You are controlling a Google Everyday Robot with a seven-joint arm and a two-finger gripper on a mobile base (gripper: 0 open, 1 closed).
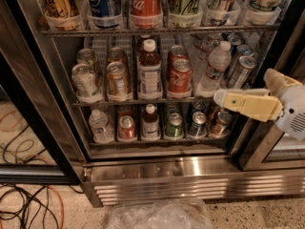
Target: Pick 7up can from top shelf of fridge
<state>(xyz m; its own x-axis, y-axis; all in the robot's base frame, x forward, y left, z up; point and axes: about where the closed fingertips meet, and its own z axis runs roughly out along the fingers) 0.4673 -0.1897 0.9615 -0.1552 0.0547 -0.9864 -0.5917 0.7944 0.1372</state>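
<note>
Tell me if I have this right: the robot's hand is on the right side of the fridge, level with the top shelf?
No. The hand is on the right side of the fridge, but well below the top shelf, about level with the rack under the middle row, as the camera view shows.

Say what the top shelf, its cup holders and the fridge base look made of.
Top shelf: grey metal wire, thin rods. Cup holders: clear plastic, labels show through. Fridge base: brushed stainless steel, streaky glints. Gripper, right, by lower shelves: probably cream plastic, matte.
</note>
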